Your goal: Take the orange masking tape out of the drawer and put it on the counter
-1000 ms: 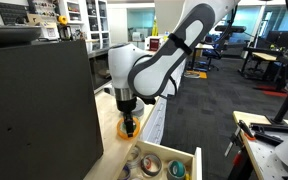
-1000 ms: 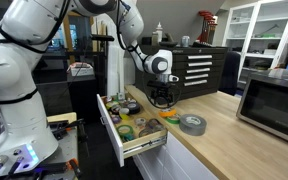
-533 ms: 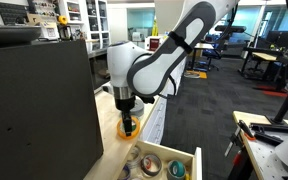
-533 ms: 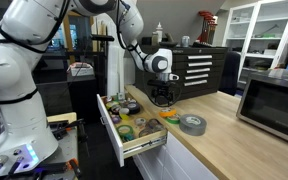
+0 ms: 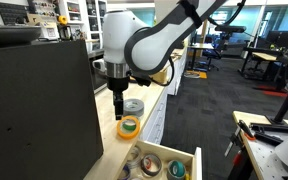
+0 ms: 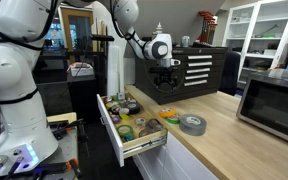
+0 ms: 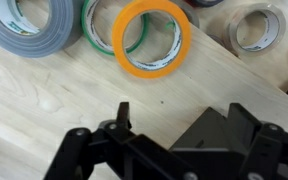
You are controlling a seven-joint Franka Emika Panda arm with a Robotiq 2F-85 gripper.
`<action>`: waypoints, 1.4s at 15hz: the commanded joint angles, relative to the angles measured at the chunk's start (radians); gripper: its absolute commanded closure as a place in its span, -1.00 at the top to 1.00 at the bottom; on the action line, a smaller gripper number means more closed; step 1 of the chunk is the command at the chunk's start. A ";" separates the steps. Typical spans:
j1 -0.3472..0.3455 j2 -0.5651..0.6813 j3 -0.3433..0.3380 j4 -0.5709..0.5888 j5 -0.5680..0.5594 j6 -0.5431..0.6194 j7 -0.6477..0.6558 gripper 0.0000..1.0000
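Observation:
The orange masking tape (image 7: 152, 38) lies flat on the beige counter (image 7: 44, 100); it overlaps a green tape ring (image 7: 92, 30) and sits beside the grey duct tape roll (image 7: 34, 25). It shows in both exterior views (image 5: 129, 126) (image 6: 170, 117). My gripper (image 7: 184, 122) hangs open and empty above the counter, just off the orange roll, as both exterior views show (image 5: 120, 100) (image 6: 166, 90). The pale-wood drawer (image 6: 111, 135) stands pulled out with several tape rolls inside; its corner also shows in an exterior view (image 5: 196, 165).
A large dark box (image 5: 39, 110) stands on the counter close beside the arm. A microwave (image 6: 274, 105) sits at the counter's far end. A pale tape roll (image 7: 256, 28) lies past the counter edge, in the drawer. A black tool chest (image 6: 194, 70) stands behind.
The gripper was down at the orange tape; it has let go and risen, leaving the roll on the counter. The grey roll is now uncovered behind it.

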 commanded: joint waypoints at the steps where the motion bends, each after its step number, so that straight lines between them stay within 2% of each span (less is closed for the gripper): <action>1: 0.018 -0.088 -0.013 -0.079 -0.012 -0.033 0.066 1.00; 15: 0.080 -0.280 -0.018 -0.381 -0.041 0.051 0.380 1.00; 21: 0.091 -0.363 -0.025 -0.533 -0.121 0.129 0.502 1.00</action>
